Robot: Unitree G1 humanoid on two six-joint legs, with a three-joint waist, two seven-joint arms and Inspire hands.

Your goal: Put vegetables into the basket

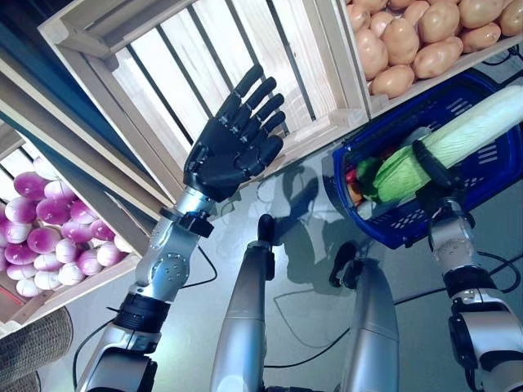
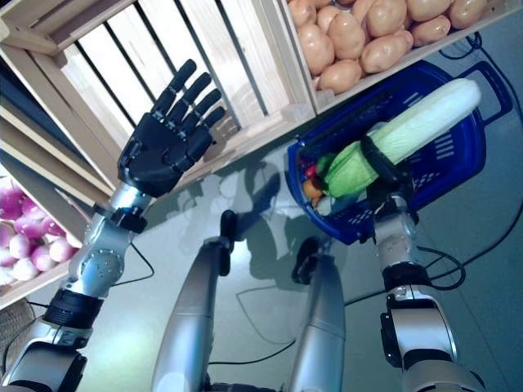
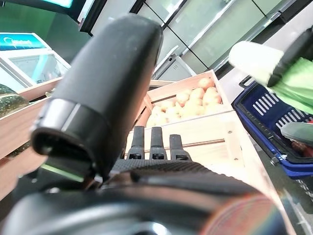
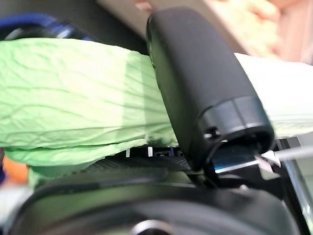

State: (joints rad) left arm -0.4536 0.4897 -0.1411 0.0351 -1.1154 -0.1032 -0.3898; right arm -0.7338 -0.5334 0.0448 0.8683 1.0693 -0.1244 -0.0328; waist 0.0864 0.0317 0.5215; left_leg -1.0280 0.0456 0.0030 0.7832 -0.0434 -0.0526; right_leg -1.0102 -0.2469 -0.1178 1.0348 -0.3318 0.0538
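**Cabbage held over the basket, left hand idle**

You will find the right hand (image 1: 435,181) closed around a long cabbage (image 1: 458,139) — green leaves at one end, pale white at the other. Its thumb crosses over the cabbage, and the fingers wrap it from beneath. The cabbage lies tilted above the blue basket (image 1: 490,175), its leafy end over the basket's inside, its white end reaching past the rim. Inside the basket you can make out other vegetables (image 1: 356,181), red and orange, too hidden to name.

The left hand (image 1: 233,143) is raised in front of an empty wooden crate (image 1: 204,57) — fingers straight and spread wide, holding nothing.

Beside that crate sits a crate of potatoes (image 1: 417,37). Purple onions (image 1: 49,233) fill another.
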